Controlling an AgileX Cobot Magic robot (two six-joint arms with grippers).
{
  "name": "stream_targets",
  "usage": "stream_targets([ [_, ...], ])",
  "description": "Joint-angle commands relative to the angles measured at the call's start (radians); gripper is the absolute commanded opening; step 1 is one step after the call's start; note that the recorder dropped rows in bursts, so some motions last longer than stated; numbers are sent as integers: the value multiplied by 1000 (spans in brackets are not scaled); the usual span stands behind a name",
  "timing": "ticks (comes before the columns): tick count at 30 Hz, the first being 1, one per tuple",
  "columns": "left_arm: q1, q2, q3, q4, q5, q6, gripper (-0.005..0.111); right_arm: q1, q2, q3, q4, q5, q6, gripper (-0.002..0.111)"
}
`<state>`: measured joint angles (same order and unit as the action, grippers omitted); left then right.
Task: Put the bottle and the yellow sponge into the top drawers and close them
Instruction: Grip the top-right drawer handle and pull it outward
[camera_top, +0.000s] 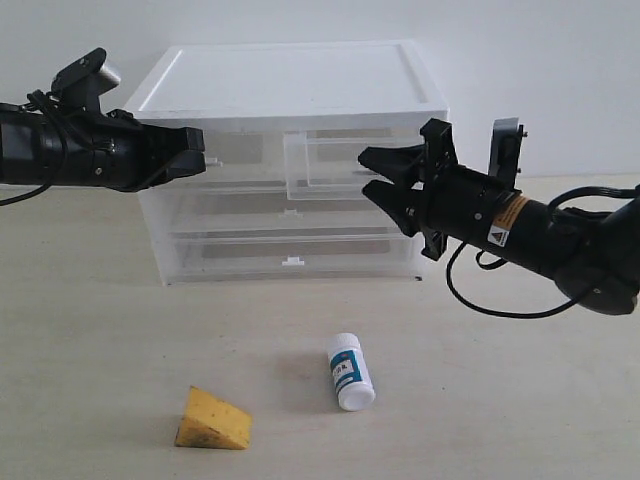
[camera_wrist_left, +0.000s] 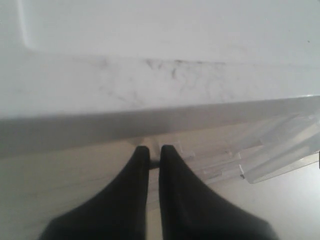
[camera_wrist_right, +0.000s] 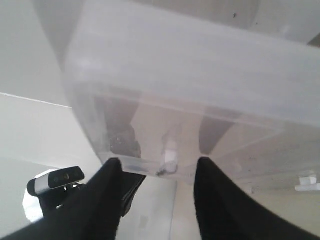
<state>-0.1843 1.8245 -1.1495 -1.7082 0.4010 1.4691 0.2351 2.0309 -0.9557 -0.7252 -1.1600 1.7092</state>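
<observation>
While it's nipping the left top drawer's (camera_top: 245, 150) tab (camera_wrist_left: 152, 146), left pincer (camera_wrist_left: 154, 150): narrow
right pincer (camera_top: 364, 172): wide, at right top drawer (camera_top: 330, 165)
bottle (camera_top: 350, 372): out on the desk, in (camera_top: 100, 340) front of the cabinet, well apart from both
yellow sponge (camera_top: 212, 420): near it, same deal

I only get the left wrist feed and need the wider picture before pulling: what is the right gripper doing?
Observer: The right gripper is open, at the front of the pulled-out right top drawer.
Operator: Is anything loaded yet?
Observer: No. The bottle lies on its side on the table, in front of the cabinet.
Operator: And the sponge?
Observer: The yellow sponge sits on the table too, left of the bottle in the exterior view, apart from it.
</observation>
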Motion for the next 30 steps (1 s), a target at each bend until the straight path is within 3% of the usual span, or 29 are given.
stream_targets([
  [1,-7,32,-21,-36,-23,7,4,-5,3,-4,-3,-2,-21,12],
  [4,-7,32,-21,-36,-23,7,4,-5,3,-4,-3,-2,-23,0],
  [15,-7,32,-21,-36,-23,7,4,-5,3,-2,-67,-61,-18,0],
  [30,-7,32,-21,-36,-23,7,4,-5,-90,187,-103,-61,-149,0],
])
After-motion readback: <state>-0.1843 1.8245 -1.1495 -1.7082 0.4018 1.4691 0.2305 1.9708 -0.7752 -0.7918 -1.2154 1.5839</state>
